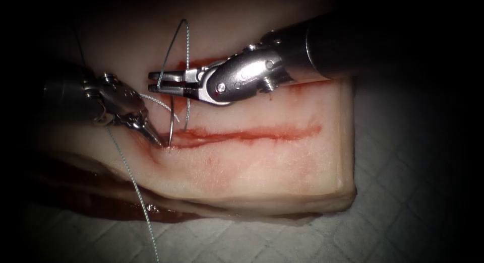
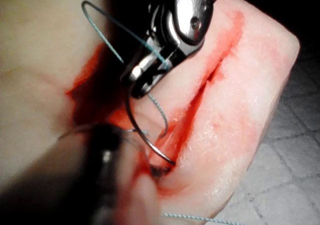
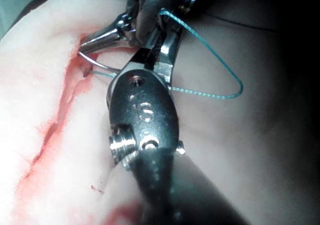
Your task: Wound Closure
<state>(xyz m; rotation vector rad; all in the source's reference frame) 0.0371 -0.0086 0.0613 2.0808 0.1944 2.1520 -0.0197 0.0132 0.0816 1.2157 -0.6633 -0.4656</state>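
Thread (image 1: 135,185) trails nearest; at the cut's (image 1: 252,134) left end my left fingers (image 1: 154,138) pinch tissue (image 1: 262,162), right fingers (image 1: 157,81) clamp the needle's (image 1: 174,123) tail end, tip buried.

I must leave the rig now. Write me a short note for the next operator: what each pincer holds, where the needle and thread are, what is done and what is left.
Left pincer: tip down at the left end of the cut, beside the needle's point; whether it grips anything cannot be told.
Right pincer: above the cut, shut on the needle at its upper end, where the thread joins.
Needle: curves down from the right pincer; its tip meets the tissue at the cut's left end.
Thread: loops up above the right pincer; another strand trails down off the tissue's front edge.
Done: no stitches seen along the cut.
Left: the cut is open along its whole length.
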